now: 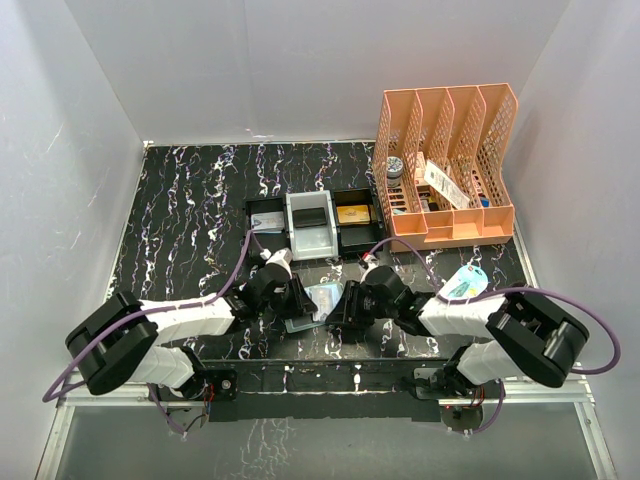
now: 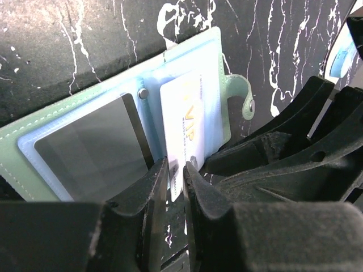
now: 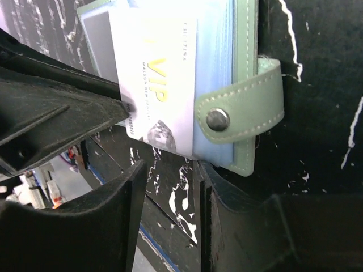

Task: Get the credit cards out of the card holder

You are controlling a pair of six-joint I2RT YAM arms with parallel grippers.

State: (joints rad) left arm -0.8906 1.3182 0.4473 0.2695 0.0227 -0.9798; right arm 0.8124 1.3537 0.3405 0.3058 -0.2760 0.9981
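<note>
The card holder [image 1: 322, 298] lies open on the black marbled table between my two grippers, sage green outside [image 3: 244, 107] and pale blue inside [image 2: 198, 56]. A dark grey credit card [image 2: 91, 150] sits in its left pocket. A white VIP credit card [image 2: 184, 127] [image 3: 159, 73] sticks partly out of the right pocket. My left gripper [image 2: 176, 181] [image 1: 292, 298] has its fingers a narrow gap apart at that card's free end, which shows in the gap. My right gripper [image 3: 170, 192] [image 1: 348, 300] is open, one finger against the holder's corner below the snap tab.
Behind the holder stand a black tray [image 1: 266, 217], a white tray [image 1: 311, 225] with a dark card in it, and a second black tray [image 1: 354, 220] with a yellowish card. An orange file organiser [image 1: 447, 165] stands at the back right. A pale blue tag [image 1: 465, 282] lies by the right arm.
</note>
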